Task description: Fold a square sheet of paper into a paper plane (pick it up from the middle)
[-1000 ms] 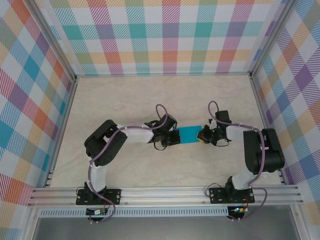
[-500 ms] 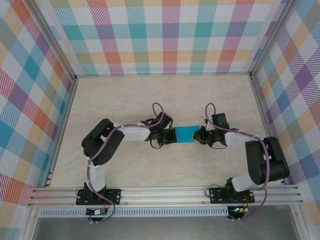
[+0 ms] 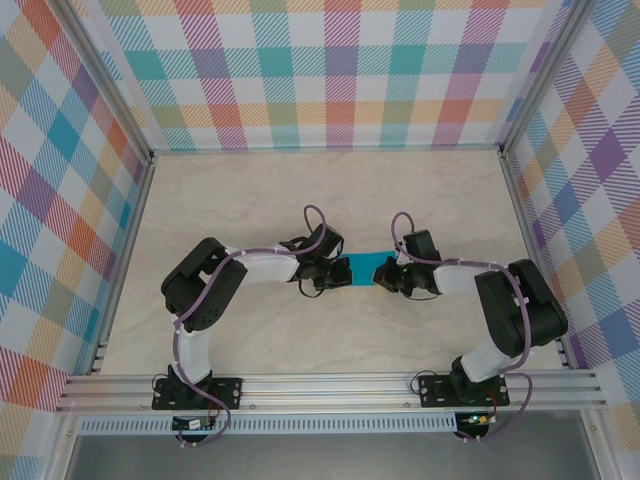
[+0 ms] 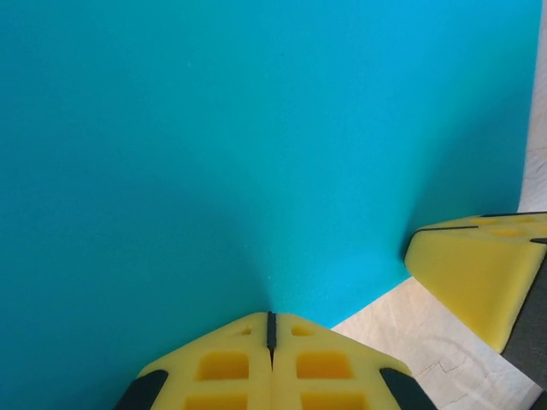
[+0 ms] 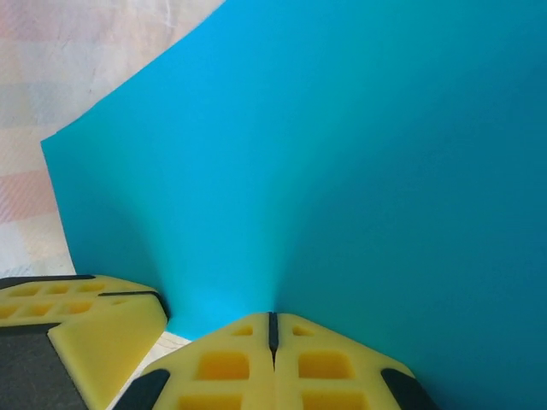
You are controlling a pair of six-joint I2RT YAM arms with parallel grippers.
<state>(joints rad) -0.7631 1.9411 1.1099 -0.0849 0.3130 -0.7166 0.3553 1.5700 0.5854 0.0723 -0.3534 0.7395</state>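
Observation:
The square sheet of paper [image 3: 366, 266] is a small teal patch held above the table between my two grippers. My left gripper [image 3: 346, 272] is shut on its left edge and my right gripper [image 3: 386, 276] is shut on its right edge. In the left wrist view the teal paper [image 4: 256, 145] bows up from my left gripper's [image 4: 271, 318] closed yellow jaws, with a yellow finger of the right gripper [image 4: 479, 265] close at the lower right. In the right wrist view the paper [image 5: 342, 154] rises from my right gripper's [image 5: 273, 318] closed jaws, beside the left gripper's finger [image 5: 94, 320].
The pale wood-grain table [image 3: 250, 195] is framed by aluminium rails [image 3: 330, 390] at the near edge and plaid walls [image 3: 330, 70] on three sides. Both arms bend inward, their wrists nearly meeting at the table's middle.
My right gripper has moved left toward the left gripper, and the teal strip showing between them has become shorter. The left gripper shifted only slightly.

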